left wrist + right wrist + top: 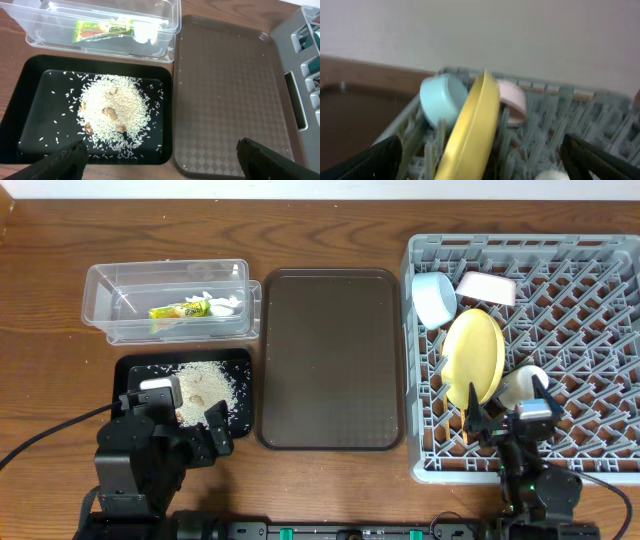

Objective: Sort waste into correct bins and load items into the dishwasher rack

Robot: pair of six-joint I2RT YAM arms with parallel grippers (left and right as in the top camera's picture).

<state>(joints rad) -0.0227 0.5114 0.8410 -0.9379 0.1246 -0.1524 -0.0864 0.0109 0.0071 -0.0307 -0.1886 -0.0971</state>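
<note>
The clear tub (pixel 110 290) holds the yellow-green wrapper (pixel 180 309) and white tissue (pixel 222 302); both also show in the left wrist view, the wrapper (pixel 102 29) and the tissue (pixel 145 32). The black tray (pixel 135 370) holds a heap of rice (pixel 205 385) (pixel 117 112). My left gripper (pixel 180 430) (pixel 165 162) is open and empty over the black tray's near edge. The grey rack (pixel 600 310) holds the blue bowl (pixel 433 298), white bowl (pixel 487 288), yellow plate (pixel 474 357) on edge and the cup (pixel 522 383). My right gripper (pixel 510 420) (pixel 487 162) is open at the rack's front, facing the plate (pixel 475 125). I can make out the chopsticks.
The dark brown serving tray (pixel 330 360) (pixel 225 90) lies between the black tray and the rack. The rack's wall (pixel 305 65) stands right of it. A pale wall rises behind the table.
</note>
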